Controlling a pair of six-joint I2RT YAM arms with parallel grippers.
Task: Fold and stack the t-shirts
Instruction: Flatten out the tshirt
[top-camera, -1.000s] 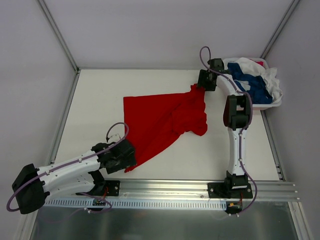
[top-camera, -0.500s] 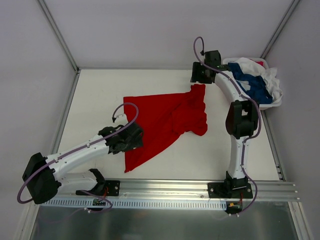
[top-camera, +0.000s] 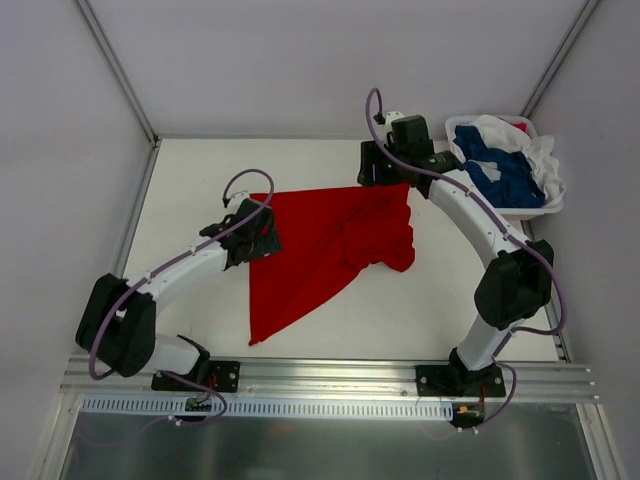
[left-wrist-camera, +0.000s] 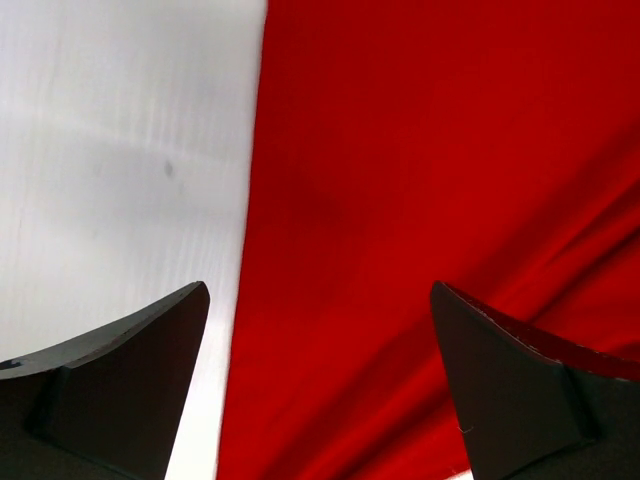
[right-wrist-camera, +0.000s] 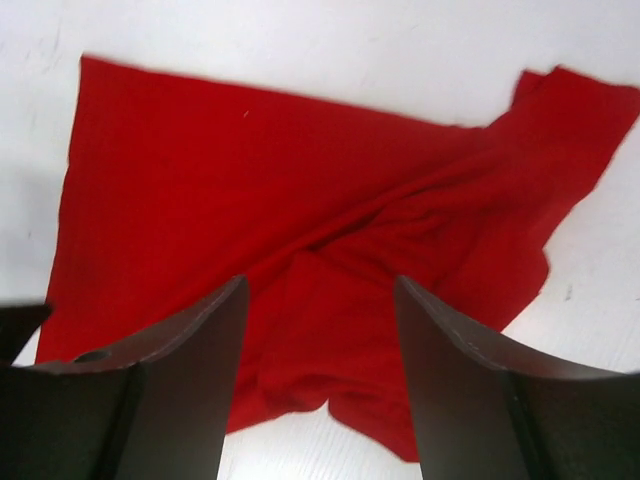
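The red t-shirt (top-camera: 320, 245) lies spread and partly bunched on the white table, its right part crumpled. It fills the right side of the left wrist view (left-wrist-camera: 420, 200) and shows mostly in the right wrist view (right-wrist-camera: 300, 230). My left gripper (top-camera: 262, 232) is open over the shirt's left edge, with cloth and table between its jaws. My right gripper (top-camera: 375, 172) is open and empty above the shirt's far edge. Dark blue (top-camera: 497, 168) and white (top-camera: 540, 160) t-shirts lie heaped in the basket.
A white plastic basket (top-camera: 528, 211) stands at the far right of the table. Bare white table (top-camera: 190, 190) lies left of the red shirt and in front of it. Grey walls close the sides and back.
My left gripper has moved from the shirt's near corner up to its left edge. My right gripper has risen from beside the shirt's far right corner and moved left, the arm swinging out.
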